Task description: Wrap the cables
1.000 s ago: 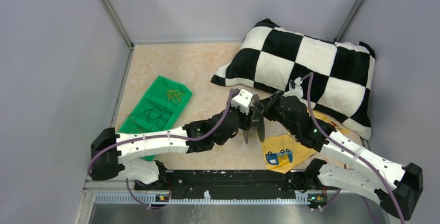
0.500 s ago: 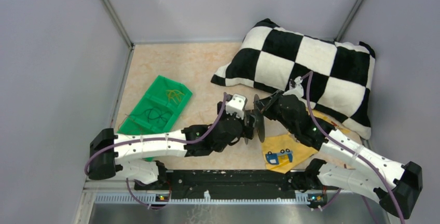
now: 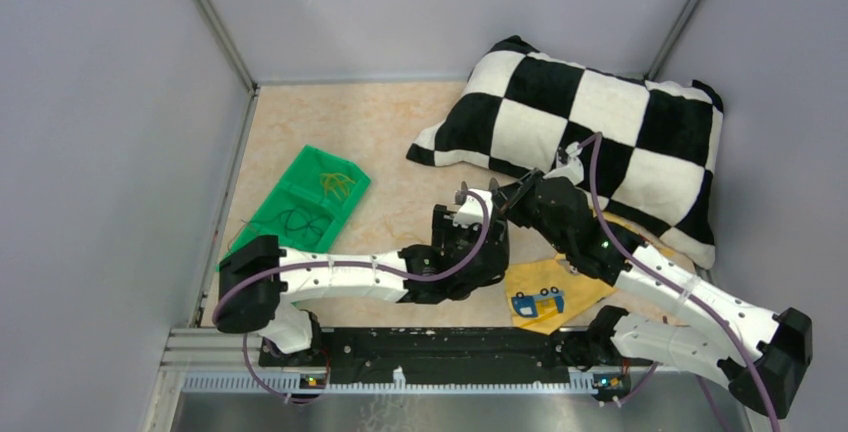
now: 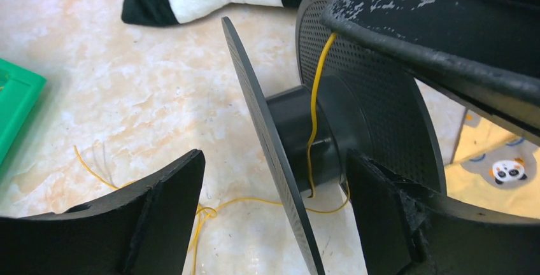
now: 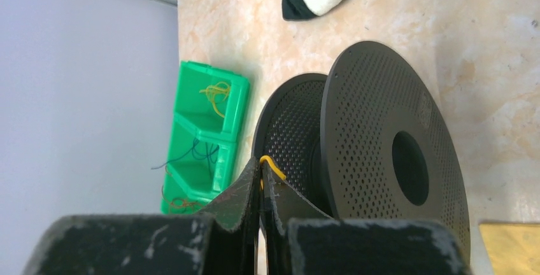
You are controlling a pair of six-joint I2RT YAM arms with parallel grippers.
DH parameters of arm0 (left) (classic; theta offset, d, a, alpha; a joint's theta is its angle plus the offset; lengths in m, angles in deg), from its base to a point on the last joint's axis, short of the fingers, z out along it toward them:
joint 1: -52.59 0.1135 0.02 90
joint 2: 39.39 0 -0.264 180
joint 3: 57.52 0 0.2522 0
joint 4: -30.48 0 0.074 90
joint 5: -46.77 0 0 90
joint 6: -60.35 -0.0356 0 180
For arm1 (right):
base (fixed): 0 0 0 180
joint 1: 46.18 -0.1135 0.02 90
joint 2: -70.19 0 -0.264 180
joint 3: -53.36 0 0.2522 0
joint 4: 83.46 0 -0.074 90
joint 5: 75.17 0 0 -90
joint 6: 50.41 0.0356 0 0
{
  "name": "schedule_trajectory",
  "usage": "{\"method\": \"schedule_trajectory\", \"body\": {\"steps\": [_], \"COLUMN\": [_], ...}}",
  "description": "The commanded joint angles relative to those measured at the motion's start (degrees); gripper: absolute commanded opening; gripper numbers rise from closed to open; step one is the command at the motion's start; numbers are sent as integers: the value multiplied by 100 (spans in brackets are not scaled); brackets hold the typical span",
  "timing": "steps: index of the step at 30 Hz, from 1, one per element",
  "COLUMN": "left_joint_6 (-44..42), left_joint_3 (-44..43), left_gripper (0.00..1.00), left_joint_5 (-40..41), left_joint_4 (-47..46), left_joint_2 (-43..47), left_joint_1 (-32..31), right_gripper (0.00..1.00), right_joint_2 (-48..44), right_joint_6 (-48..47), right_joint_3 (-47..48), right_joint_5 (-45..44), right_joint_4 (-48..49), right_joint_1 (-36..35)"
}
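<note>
- Now the left end effector (image 4: pixel 274 163) is gaping empty astride the spool's (image 4: pixel 299 128) near flange, having just opened.
- The right end effector (image 5: pixel 261 183) is clamping the cable (image 5: pixel 272 160) tight, probably anchoring it for the next wrap.

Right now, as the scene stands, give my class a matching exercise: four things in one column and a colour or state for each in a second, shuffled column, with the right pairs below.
Column one
1. left gripper
2. right gripper
3. compartment tray
4. pillow

Column two
A. shut on the yellow wire
B. green
C. open, astride one flange of the black spool
D. chequered black and white

Pairs: 1-C, 2-A, 3-B, 4-D
</note>
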State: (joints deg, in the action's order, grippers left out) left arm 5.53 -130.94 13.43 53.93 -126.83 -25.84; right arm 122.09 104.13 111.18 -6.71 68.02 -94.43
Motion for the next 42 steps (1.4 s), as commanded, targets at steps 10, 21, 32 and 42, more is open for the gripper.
{"method": "schedule_trajectory", "body": {"steps": [10,21,32,42], "left_joint_6": [385,568,401,-803], "left_joint_3": [-421,-48,-78,593], "left_gripper": [66,59,14,0], "left_joint_5": [950,204,11,-929], "left_joint_4": [-139,-246,-380,-1663], "left_joint_2": [-181,86,18,630], "left_joint_1": [1,375,407,615], "right_gripper": [0,0,6,68], "right_joint_2": [-4,147,181,-206], "right_joint_6": [-36,-81,-63,-1134], "right_joint_3": [235,203,293,1108], "right_joint_5": [54,167,85,41], "right_joint_4": [143,256,193,-525], "right_joint_1": [-18,-18,-18,974]}}
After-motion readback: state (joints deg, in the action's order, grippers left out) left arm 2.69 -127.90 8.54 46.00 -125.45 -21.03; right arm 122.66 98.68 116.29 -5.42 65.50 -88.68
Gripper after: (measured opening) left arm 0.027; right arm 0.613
